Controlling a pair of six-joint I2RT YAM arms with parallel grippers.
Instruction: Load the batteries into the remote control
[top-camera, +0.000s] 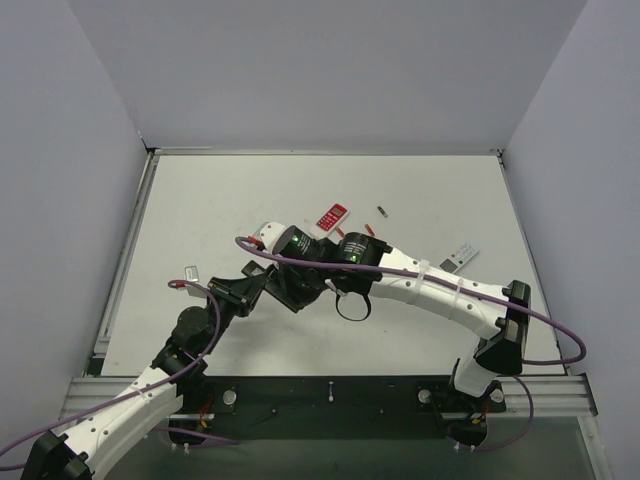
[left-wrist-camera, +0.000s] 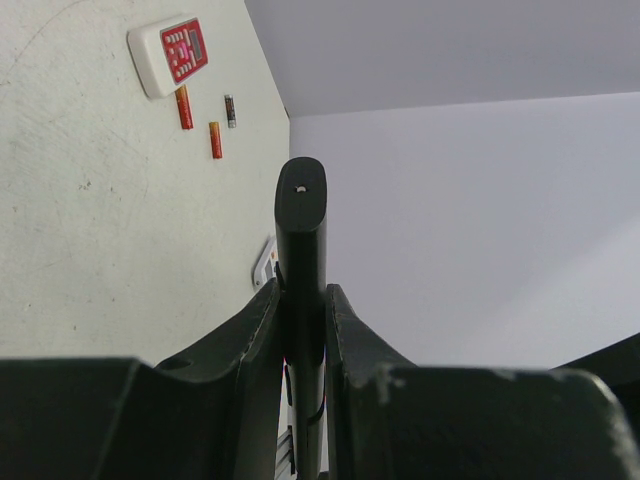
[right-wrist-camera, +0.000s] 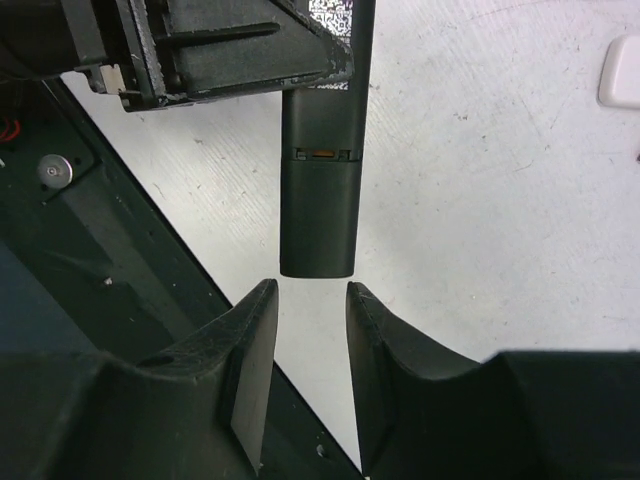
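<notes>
The white table (top-camera: 250, 200) lies under both my grippers. My left gripper (left-wrist-camera: 303, 300) is pinched tight on the remote control (left-wrist-camera: 300, 240), which stands edge-on in its grip and sticks out well past the tips. My right gripper (right-wrist-camera: 310, 300) faces that free end. Its fingers are spread with nothing between them, and the remote's blunt black end sits just ahead of the tips, not touching them. Farther ahead of my right gripper, a thin orange sliver shows at the seam across the remote's back.

Ahead and to the right of my left gripper, the red-and-white remote (left-wrist-camera: 170, 55) lies flat. The small white-grey remote (top-camera: 462, 257) lies behind my right gripper, close beside that arm. Two batteries (left-wrist-camera: 184, 107) lie just beside the red-and-white remote, on the side farther from my left gripper, with a dark cylinder (left-wrist-camera: 230, 110) next to them.
</notes>
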